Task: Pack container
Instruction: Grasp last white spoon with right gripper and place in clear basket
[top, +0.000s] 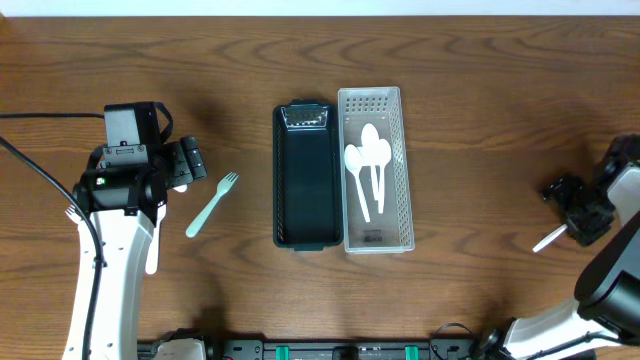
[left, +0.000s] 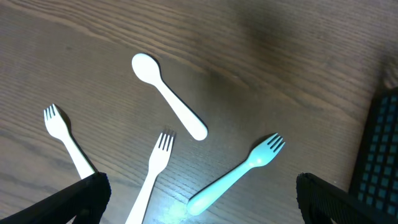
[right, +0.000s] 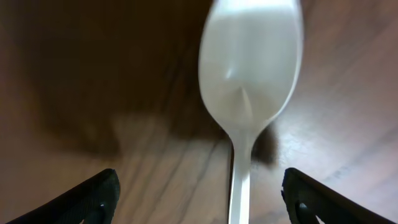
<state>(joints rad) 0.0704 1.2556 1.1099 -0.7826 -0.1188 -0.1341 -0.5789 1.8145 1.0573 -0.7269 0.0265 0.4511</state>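
The brown wooden surface (top: 480, 60) is filling every view. The left arm (top: 110, 250) is reaching up along the left side, white and long, with its black wrist bending toward the middle. The right arm (top: 620, 270) is coming in from the bottom right corner and is bending toward the right edge.

Two long boxes are sitting side by side in the middle, touching each other. The dark box (top: 305, 180) is on the left and is showing ribbed walls. The clear box (top: 407, 170) is on the right, with little holes at its far end, and three white spoons (top: 365, 165) are lying inside it.

The left claw (top: 188, 165) is hanging spread wide, gripping nothing, well apart from the boxes. The right claw (top: 572, 205) is also spread wide, with its fingers (right: 93, 193) standing on either side of a big white spoon (right: 249, 68) and not touching it. This spoon is lying on the wood and looking blurry.

A teal fork (top: 212, 203) is lying between the left claw and the dark box. In the left wrist view, a small white spoon (left: 169, 104) is lying near it, and two white forks (left: 65, 140) (left: 154, 168) are lying beside it, all apart from each other.
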